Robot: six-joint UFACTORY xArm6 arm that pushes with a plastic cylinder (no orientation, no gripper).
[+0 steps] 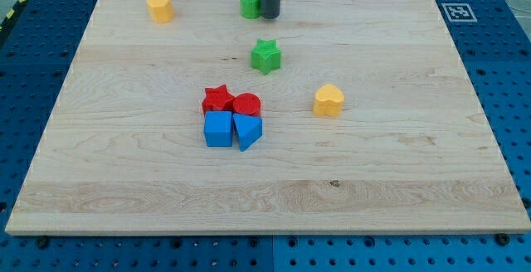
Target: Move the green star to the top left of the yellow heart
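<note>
Pincerless, my tip [270,16] rests above the green star [265,55], seemingly poised to push; yellow heart [328,100] lies below-right.

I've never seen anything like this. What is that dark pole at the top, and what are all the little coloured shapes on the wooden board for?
This is one camera picture looking down at a wooden board. The dark pole is the end of a robot arm: a plain rod with no fingers, so it holds nothing. It only pushes blocks by sliding its tip along the board.

The tip is at the view's top, right beside a green block. Below it lies the green star, and further down to the right the yellow heart. The star is meant to end up at the heart's top left.

Also there: a yellow block at top left, and a cluster of a red star, red cylinder, blue cube and blue wedge.
</note>
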